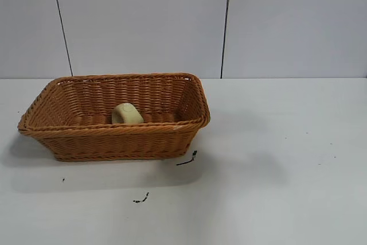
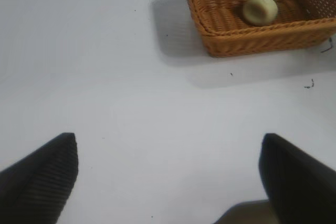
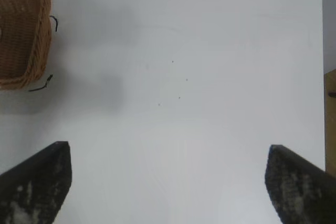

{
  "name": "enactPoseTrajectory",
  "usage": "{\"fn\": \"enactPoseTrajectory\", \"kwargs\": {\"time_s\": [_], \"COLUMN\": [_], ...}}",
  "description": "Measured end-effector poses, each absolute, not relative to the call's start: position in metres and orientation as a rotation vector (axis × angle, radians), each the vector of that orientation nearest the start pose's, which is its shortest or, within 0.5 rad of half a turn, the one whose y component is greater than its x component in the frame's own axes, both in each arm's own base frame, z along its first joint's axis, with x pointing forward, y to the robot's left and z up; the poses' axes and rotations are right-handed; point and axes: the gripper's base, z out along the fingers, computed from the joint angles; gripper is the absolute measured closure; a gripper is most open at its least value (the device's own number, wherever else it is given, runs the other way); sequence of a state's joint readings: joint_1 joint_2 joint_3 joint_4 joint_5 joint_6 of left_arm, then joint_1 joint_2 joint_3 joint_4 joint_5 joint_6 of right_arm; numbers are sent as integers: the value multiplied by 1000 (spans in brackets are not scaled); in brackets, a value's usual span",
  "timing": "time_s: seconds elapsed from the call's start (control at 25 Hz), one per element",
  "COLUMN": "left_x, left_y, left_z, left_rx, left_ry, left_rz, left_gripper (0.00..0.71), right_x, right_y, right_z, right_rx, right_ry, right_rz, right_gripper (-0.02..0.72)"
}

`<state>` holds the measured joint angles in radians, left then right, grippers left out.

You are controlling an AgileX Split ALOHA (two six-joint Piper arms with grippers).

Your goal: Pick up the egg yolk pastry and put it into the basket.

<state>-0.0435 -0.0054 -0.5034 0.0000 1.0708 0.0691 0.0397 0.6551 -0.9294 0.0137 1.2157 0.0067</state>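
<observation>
Black scuff marks (image 1: 187, 159) lie nearest on the white table (image 1: 275, 187), just beside the basket (image 1: 114, 142). Egg yolk pastry (image 1: 126, 113) sits inside it, base hidden by the front rim. Both arms are out of the exterior view. Left gripper (image 2: 168, 174) and right gripper (image 3: 167, 182) hang spread wide, empty, finger bases cut off. Grey panelled wall (image 1: 143, 21) behind.

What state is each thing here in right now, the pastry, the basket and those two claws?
Egg yolk pastry: lying inside the basket, nothing holding it.
Basket: upright on the table, holding only the pastry.
Left gripper: open, empty, above bare table, away from the basket.
Right gripper: open wide, empty, above bare table, clear of the basket.
</observation>
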Motion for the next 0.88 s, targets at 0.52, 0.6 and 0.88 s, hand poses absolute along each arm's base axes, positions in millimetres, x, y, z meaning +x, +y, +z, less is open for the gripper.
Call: {"fn": "enactPoseTrajectory", "kwargs": {"time_s": [0.52,0.6,0.88], "left_x": [-7,-7,-7], "left_y": [0,0,0], "left_z": [277,277,277], "left_rx": [115,115,115], "left_ry": [2042,2042,2042], "left_rz": [16,16,16], "left_gripper": [14,14,14], "right_x": [11,5,-3], "right_y": [4,4,4], "right_z": [275,275,275], "right_rx": [-41,-41,-41], "right_ry": [2126,2077,2025], "right_rz": [79,81,81], "right_gripper": [10,10,10]}}
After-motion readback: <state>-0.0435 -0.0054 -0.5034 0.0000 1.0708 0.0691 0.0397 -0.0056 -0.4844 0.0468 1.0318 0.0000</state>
